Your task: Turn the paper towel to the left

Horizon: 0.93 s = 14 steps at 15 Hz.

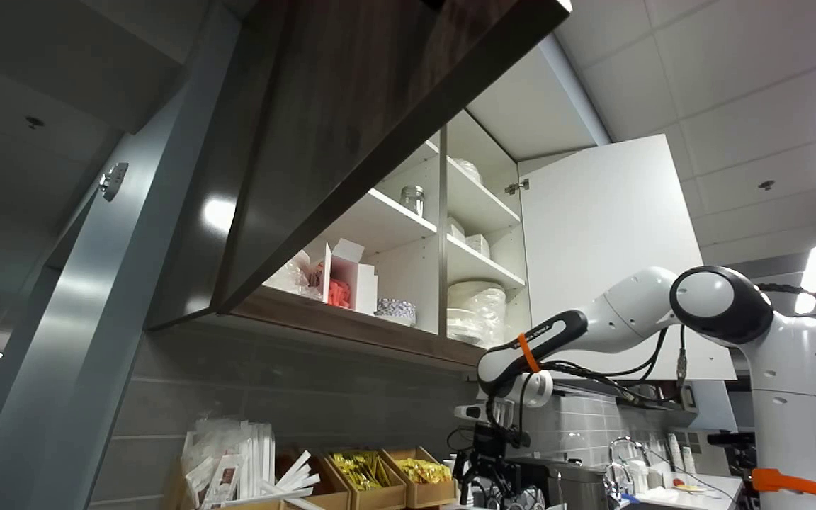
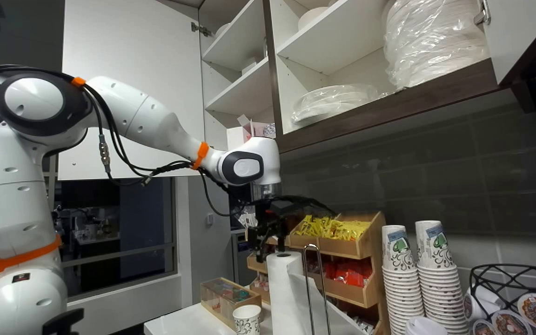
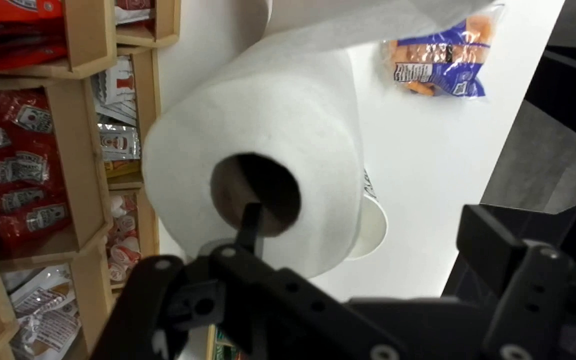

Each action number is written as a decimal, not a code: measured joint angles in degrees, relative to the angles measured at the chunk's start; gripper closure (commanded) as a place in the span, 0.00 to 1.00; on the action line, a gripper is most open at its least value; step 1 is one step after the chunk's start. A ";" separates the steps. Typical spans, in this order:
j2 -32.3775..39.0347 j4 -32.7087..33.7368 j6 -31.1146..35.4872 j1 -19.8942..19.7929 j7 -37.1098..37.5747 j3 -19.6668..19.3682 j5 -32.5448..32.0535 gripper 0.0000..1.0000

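The paper towel (image 2: 283, 293) is a white roll standing upright on the counter, with a loose sheet hanging off one side. From above, in the wrist view, the paper towel (image 3: 288, 120) shows its dark round core. My gripper (image 3: 370, 232) is open, its fingers wide apart with nothing gripped between them. One fingertip (image 3: 252, 217) overlaps the core opening; whether it reaches inside I cannot tell. In an exterior view the gripper (image 2: 270, 251) is right at the roll's top end. The roll is out of sight in an exterior view where the gripper (image 1: 496, 489) appears low down.
A metal wire loop (image 2: 312, 279) stands beside the roll. Close by are a paper cup (image 3: 370, 227), a wooden packet rack (image 3: 80, 175), a clear-lidded box (image 2: 228, 298) and a snack bag (image 3: 438, 60). Stacked cups (image 2: 400, 279) stand along the wall, below an open cabinet (image 2: 389, 107).
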 measured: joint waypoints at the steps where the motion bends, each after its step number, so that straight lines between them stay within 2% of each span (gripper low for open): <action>1: -0.06 -0.03 0.22 -0.01 1.99 0.18 0.01 0.00; 9: -0.06 -2.35 7.24 -0.02 17.28 1.97 -0.20 0.00; 14: -0.55 -3.14 8.07 -0.03 25.56 2.60 -2.95 0.00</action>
